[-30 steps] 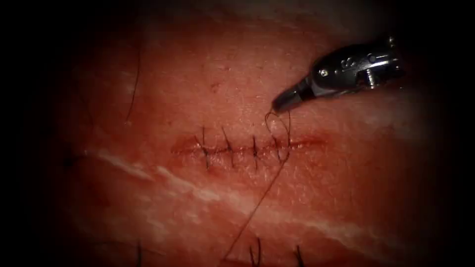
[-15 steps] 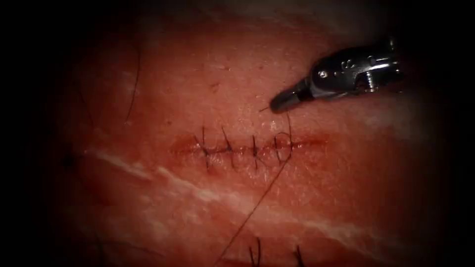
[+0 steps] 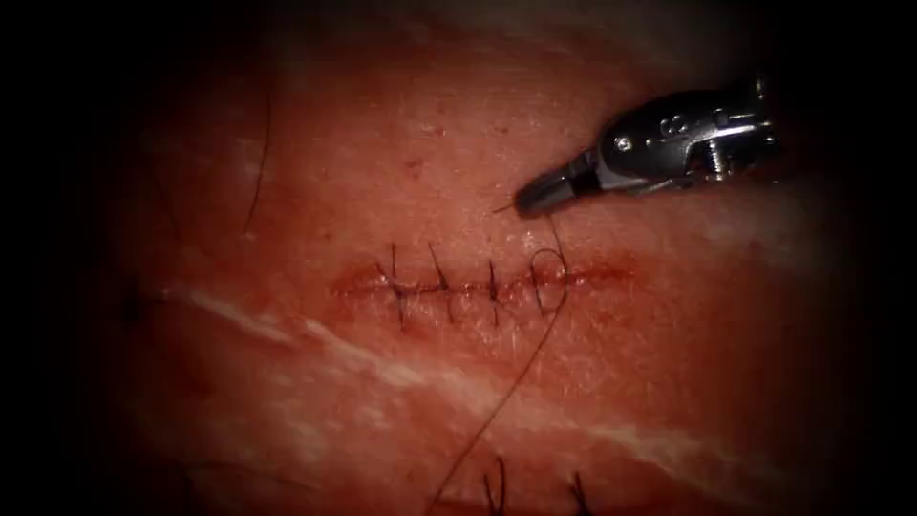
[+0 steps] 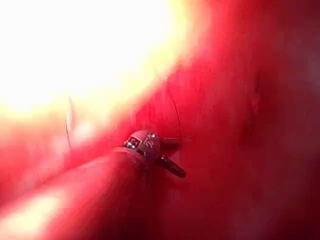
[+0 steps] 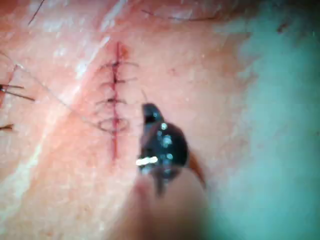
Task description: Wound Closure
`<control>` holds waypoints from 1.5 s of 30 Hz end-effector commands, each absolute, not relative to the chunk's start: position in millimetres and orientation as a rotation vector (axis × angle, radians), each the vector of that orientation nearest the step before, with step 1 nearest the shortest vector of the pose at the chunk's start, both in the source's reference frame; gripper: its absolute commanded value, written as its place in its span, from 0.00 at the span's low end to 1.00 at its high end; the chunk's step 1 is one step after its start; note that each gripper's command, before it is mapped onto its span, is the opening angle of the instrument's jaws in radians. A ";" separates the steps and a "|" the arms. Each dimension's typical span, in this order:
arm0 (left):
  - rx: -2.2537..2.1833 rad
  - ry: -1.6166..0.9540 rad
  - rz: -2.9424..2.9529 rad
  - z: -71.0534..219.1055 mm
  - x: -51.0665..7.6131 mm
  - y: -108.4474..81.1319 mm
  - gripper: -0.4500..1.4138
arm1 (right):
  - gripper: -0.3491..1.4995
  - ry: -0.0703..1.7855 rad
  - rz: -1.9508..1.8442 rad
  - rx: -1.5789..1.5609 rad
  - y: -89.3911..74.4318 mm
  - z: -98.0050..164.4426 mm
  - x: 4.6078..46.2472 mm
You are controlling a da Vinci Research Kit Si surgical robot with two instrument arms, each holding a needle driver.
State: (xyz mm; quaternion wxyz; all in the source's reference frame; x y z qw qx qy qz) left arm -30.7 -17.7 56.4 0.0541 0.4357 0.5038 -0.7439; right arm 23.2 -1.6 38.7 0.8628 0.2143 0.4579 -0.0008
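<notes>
So the right hand (image 3: 525, 203) is clamped on the thread (image 3: 521, 368) just above the cut (image 3: 478, 284), a short end poking past its tip. Below the hand, thread loops over the cut's right end. Can't spot the needle.

Two pincers (image 3: 535, 198), one cut (image 3: 478, 284), perhaps four stitches (image 3: 492, 291), one thread (image 3: 506, 382).
</notes>
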 end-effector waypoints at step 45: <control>1.681 1.319 -3.788 66.0 -44.6 7.7 0.67 | 0.00 0.959 -0.016 0.432 -3.0 40.6 25.8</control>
